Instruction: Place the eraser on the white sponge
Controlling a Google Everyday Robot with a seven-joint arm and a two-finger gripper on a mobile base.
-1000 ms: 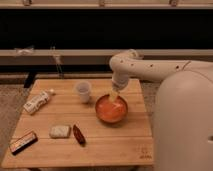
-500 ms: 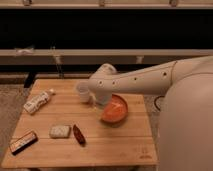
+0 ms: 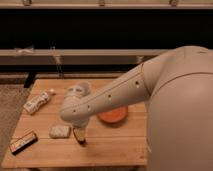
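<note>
The eraser (image 3: 23, 141), a black bar with an orange-brown rim, lies at the table's front left corner. The white sponge (image 3: 59, 131) lies to its right, near the front edge. My arm reaches across the table from the right. Its gripper (image 3: 78, 127) hangs down just right of the sponge, over a dark red pod-shaped thing (image 3: 79, 136). The gripper is well to the right of the eraser and holds nothing that I can see.
A white labelled bottle (image 3: 38, 101) lies at the left side of the wooden table (image 3: 100, 150). A white cup (image 3: 78, 90) stands at the back centre. An orange bowl (image 3: 113, 116) sits mid-table, partly behind my arm.
My arm has swung from over the orange bowl to the left and forward. The gripper now hangs well above the table, beside the sponge. The objects have not moved.
</note>
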